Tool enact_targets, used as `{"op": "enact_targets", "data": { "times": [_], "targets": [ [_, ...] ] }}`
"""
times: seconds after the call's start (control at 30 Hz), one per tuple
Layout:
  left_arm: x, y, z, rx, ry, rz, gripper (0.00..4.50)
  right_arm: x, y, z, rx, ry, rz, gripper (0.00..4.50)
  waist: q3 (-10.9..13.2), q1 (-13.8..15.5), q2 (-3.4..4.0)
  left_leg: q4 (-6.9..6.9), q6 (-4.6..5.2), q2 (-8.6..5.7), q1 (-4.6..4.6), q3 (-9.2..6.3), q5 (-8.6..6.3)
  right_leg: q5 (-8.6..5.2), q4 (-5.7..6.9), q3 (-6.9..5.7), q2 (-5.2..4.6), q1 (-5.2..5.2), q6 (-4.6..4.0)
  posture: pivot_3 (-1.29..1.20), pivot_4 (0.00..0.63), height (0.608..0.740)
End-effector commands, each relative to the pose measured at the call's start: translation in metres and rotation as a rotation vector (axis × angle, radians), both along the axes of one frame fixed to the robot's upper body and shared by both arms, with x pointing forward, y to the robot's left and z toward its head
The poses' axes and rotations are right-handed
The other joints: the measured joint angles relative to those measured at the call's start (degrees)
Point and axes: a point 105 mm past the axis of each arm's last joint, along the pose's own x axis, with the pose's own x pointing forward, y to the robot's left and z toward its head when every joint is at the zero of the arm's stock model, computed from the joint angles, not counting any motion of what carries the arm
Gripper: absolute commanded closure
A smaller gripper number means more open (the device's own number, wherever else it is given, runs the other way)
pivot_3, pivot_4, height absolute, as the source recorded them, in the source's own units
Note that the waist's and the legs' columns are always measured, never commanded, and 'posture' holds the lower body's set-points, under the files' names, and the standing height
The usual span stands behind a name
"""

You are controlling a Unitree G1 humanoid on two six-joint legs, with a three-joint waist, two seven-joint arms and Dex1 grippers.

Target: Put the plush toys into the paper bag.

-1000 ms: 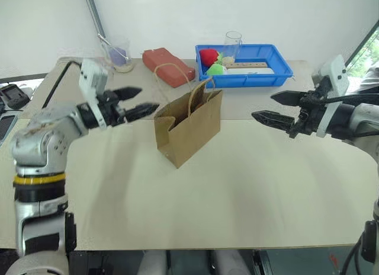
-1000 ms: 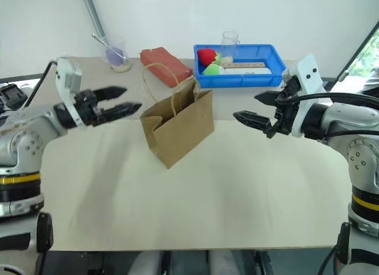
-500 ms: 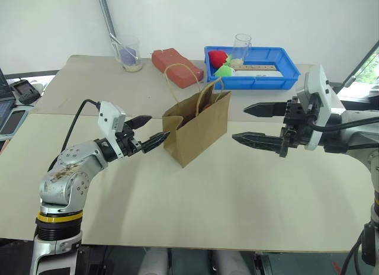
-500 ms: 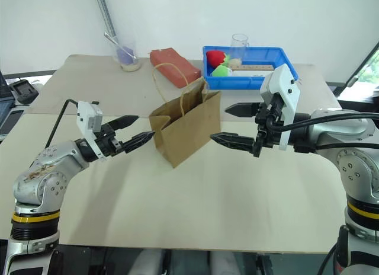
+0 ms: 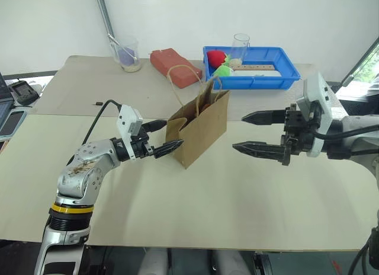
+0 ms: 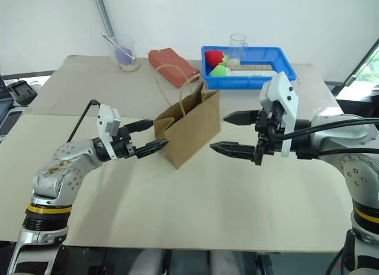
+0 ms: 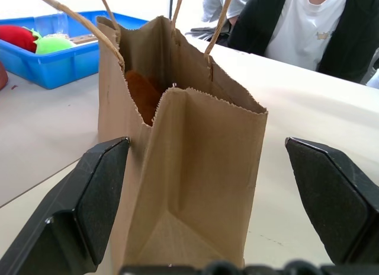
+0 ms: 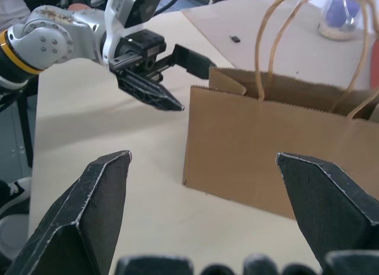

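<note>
The brown paper bag (image 5: 201,128) stands upright and open-mouthed in the middle of the table, its cord handles up. Inside its mouth a rust-brown shape (image 7: 142,95) shows; I cannot tell whether it is one of the plush toys. My left gripper (image 5: 172,134) is open and level, its fingers on either side of the bag's (image 7: 195,168) narrow left end; contact cannot be made out. My right gripper (image 5: 238,132) is open and empty, a short way off the bag's right side, pointing at it. In the right wrist view the bag (image 8: 266,150) has the left gripper (image 8: 195,88) beyond it.
At the back, a blue tray (image 5: 281,74) holds a red ball (image 5: 216,56), a green ball (image 5: 221,70), a pale lump and a wooden ruler, with a glass (image 5: 240,45) in it. A red block (image 5: 173,66) and a beaker (image 5: 128,53) stand back left. A person (image 7: 308,26) sits beyond the table.
The camera shifted early on. My left gripper came down and in toward the bag until its fingers flank the bag's left end. The right gripper moved in toward the bag, staying open.
</note>
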Motion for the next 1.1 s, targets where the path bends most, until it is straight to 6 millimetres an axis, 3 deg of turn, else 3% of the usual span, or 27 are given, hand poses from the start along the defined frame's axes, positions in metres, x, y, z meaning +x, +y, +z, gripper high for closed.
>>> {"op": "enact_targets", "data": {
  "times": [0.03,0.3,0.63,0.73,1.0,1.1],
  "targets": [
    [-0.006,-0.001,0.009,0.01,-0.054,-0.019,0.0,-0.007,-0.001,0.009,0.006,-0.036,0.012,0.13,0.0,0.0,0.0,0.0,0.0,0.0,0.0,0.0,0.0,0.0,0.0,0.0,0.0,0.0,0.0,0.0,0.15,0.74],
    [-0.009,-0.014,0.006,0.01,-0.085,0.003,0.0,-0.005,0.0,0.008,0.004,-0.037,0.014,0.13,0.0,0.11,0.0,0.0,0.0,-0.01,0.0,0.0,0.0,0.0,-0.02,0.0,-0.01,0.01,0.0,0.0,0.15,0.74],
    [0.013,-0.021,0.0,-0.023,-0.129,0.169,0.0,-0.005,0.0,0.007,0.0,-0.036,0.023,0.13,0.0,0.12,0.0,0.0,0.0,-0.01,0.0,0.0,0.0,0.0,-0.01,0.0,0.0,0.01,0.0,0.0,0.15,0.74],
    [0.018,-0.022,0.001,-0.045,-0.132,0.196,0.8,-0.003,-0.001,0.007,0.004,-0.052,0.005,0.09,0.0,0.17,0.0,0.01,0.0,-0.02,0.0,0.0,0.0,0.0,-0.01,0.0,-0.01,0.01,0.0,0.0,0.15,0.74],
    [0.029,-0.036,0.0,-0.083,-0.096,0.191,4.48,0.001,-0.003,0.008,0.002,-0.075,-0.016,0.09,0.0,0.21,0.0,0.01,0.0,-0.04,-0.02,-0.01,0.0,0.0,-0.01,0.0,-0.01,0.01,0.0,0.0,0.15,0.74],
    [0.031,-0.034,-0.001,-0.074,-0.105,0.192,4.48,-0.001,-0.004,0.007,0.0,-0.076,-0.025,0.09,0.0,0.11,0.0,0.01,0.0,-0.03,-0.02,-0.01,0.0,0.0,-0.01,0.0,0.0,0.01,0.0,0.0,0.15,0.74]
  ]
}}
